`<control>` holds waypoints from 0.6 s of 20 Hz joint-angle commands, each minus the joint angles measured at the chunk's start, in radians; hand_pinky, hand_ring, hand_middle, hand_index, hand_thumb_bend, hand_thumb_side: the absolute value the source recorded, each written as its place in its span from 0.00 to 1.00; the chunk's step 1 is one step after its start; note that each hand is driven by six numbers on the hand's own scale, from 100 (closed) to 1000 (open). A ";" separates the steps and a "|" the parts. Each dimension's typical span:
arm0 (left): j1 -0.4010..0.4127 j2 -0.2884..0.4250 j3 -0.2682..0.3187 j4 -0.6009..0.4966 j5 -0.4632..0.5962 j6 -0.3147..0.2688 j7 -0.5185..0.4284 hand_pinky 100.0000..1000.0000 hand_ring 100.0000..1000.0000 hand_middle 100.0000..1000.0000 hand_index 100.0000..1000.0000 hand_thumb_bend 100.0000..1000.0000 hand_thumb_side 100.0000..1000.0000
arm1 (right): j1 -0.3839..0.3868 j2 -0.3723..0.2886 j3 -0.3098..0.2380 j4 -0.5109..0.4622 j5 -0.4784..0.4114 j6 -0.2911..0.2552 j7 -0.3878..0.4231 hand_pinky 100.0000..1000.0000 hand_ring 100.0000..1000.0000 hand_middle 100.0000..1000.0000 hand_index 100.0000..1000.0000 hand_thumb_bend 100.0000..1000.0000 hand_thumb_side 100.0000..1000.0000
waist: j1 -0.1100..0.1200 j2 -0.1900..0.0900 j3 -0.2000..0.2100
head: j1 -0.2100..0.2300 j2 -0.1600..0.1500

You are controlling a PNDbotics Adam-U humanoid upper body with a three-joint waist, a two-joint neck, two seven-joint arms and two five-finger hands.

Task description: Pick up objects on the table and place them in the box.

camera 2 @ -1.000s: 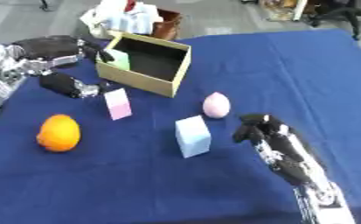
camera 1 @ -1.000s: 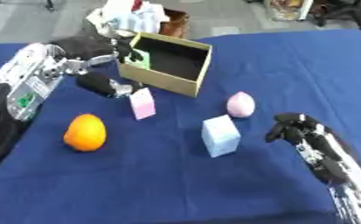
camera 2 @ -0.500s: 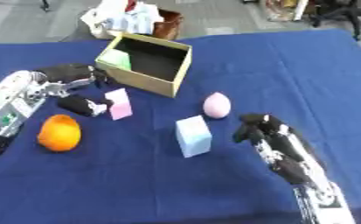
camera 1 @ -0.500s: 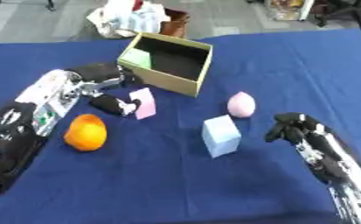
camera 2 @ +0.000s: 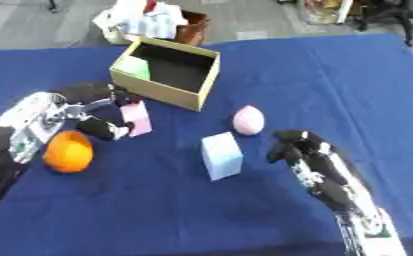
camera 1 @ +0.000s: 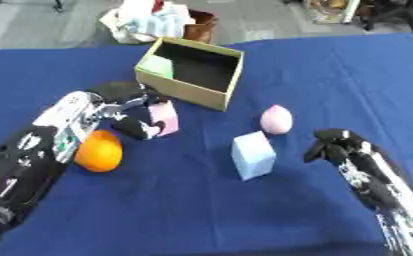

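Note:
The open cardboard box [camera 1: 185, 91] stands at the back left of the blue table, with a green block [camera 1: 160, 66] inside it. In front of it lies a pink block [camera 1: 165, 116]. My left hand [camera 1: 126, 100] is at that block, with fingers open over its top and the thumb against its lower left side. The block rests on the cloth. An orange [camera 1: 98, 151] sits beside my left forearm. A pink egg-shaped thing [camera 1: 276, 120] and a light blue block [camera 1: 252, 155] lie mid-table. My right hand [camera 1: 334, 146] hovers to the right of the blue block, fingers curled, holding nothing.
Beyond the table's far edge, behind the box, sits a heap of white cloth [camera 1: 144, 20] and a brown container [camera 1: 201, 22]. The blue tablecloth [camera 1: 332, 75] spreads bare to the right of the box and along the front edge.
My left hand has come down from the box's near rim to the pink block and is still open around it. The right hand and the other objects have not moved.

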 commanded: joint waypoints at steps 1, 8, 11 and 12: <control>-0.013 -0.006 0.013 0.028 -0.038 0.001 0.034 0.74 0.69 0.71 0.87 0.08 0.47 | -0.011 -0.007 -0.003 -0.009 -0.003 -0.001 0.003 0.58 0.56 0.51 0.73 0.00 0.41 | -0.009 -0.010 0.000 | 0.001 0.000; -0.010 -0.029 0.018 0.060 -0.042 -0.002 0.095 0.73 0.65 0.63 0.83 0.01 0.35 | -0.012 -0.007 -0.002 -0.008 -0.004 0.000 0.005 0.58 0.56 0.50 0.73 0.00 0.41 | -0.009 -0.009 -0.001 | 0.001 0.002; -0.010 -0.034 0.019 0.061 -0.035 0.004 0.114 0.72 0.63 0.60 0.82 0.00 0.29 | -0.012 -0.007 -0.002 -0.008 -0.004 0.000 0.006 0.58 0.56 0.50 0.73 0.00 0.41 | -0.009 -0.009 -0.001 | 0.003 0.002; -0.010 -0.035 0.019 0.061 -0.033 0.005 0.120 0.72 0.63 0.60 0.82 0.00 0.28 | -0.012 -0.007 -0.002 -0.008 -0.004 0.000 0.006 0.58 0.56 0.50 0.73 0.00 0.41 | -0.009 -0.009 -0.001 | 0.002 0.002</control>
